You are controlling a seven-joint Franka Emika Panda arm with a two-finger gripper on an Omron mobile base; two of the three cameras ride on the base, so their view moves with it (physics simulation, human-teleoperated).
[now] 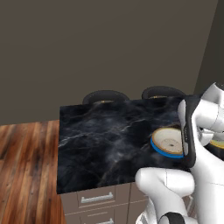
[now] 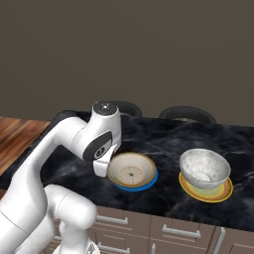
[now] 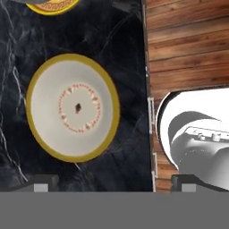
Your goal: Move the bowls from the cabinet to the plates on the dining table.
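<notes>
The cream bowl [image 2: 131, 170] with its tan-brown rim is sitting upright on the blue plate [image 2: 148, 183], near the front edge of the black marble surface [image 2: 163, 139]; a ring of small reddish marks is showing around its inside centre [image 3: 79, 108]. Just beside it, the deeper grey-white marbled bowl [image 2: 204, 169] is standing upright on the yellow-orange plate [image 2: 223, 193]. The two plates are lying apart.
</notes>
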